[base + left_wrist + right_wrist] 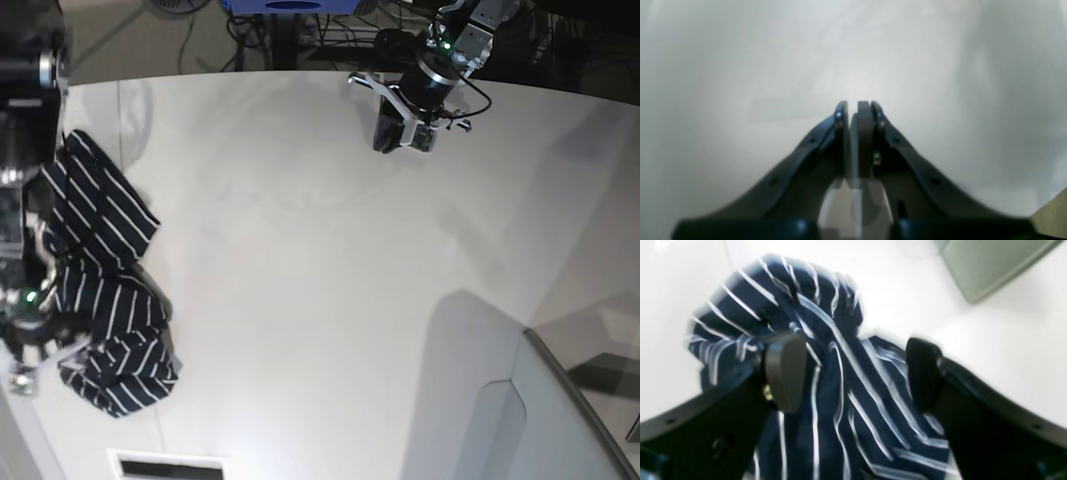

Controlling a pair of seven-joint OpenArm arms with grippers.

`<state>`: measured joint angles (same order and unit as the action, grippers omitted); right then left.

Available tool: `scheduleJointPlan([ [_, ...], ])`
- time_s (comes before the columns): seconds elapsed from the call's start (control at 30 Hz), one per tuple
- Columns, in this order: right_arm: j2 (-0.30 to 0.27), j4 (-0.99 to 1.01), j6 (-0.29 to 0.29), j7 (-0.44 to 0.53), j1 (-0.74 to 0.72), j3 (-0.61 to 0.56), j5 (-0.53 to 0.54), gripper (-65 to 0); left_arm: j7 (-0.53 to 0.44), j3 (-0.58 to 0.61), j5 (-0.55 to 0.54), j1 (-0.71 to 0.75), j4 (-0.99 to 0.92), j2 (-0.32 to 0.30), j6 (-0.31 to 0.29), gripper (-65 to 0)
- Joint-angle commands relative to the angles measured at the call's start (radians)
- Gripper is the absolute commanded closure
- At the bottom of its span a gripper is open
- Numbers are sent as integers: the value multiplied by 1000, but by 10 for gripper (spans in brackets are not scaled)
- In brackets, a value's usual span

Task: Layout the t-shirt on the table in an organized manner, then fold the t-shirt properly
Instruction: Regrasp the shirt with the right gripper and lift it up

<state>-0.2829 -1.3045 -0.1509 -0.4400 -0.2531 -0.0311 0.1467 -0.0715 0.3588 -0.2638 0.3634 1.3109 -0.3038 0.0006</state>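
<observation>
The t-shirt (105, 290), dark navy with thin white stripes, lies crumpled in a heap at the left edge of the white table (320, 280). My right gripper (855, 373) is open just above the heap, with bunched striped fabric (840, 400) between and below its two dark fingers (786, 370); I cannot tell whether they touch it. In the base view this gripper (42, 352) sits over the heap's lower left. My left gripper (853, 110) is shut and empty over bare table (740, 83), far from the shirt, at the table's far side (392, 130).
A grey panel (520, 420) stands at the front right corner. A dark slot (165, 467) lies at the front left edge. Cables and a blue object (290, 8) sit behind the table. A grey-green box (990, 266) shows beyond the shirt.
</observation>
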Motion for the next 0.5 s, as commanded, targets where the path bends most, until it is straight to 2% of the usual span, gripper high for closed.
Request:
scheduleJointPlan([
  [0.0, 11, -63, 30, -10, 16, -72, 18, -428, 31, -1, -1, 6, -6, -7, 5, -59],
  [0.1, 11, -96, 30, -13, 67, -250, 8, -420, 31, -1, -1, 4, -18, -4, 5, -59],
  [0.2, 47, 7, 3, 19, 64, -359, -94, -363, 31, -1, -1, 6, -17, -4, 5, -58],
  [0.37, 147, 194, -14, 85, 27, -369, -282, -362, 31, -1, -1, 15, -20, -5, 5, -58],
  [0.47, 199, 250, -34, 111, 19, -310, -399, -360, 28, -1, -1, 26, -20, -7, 5, -58],
])
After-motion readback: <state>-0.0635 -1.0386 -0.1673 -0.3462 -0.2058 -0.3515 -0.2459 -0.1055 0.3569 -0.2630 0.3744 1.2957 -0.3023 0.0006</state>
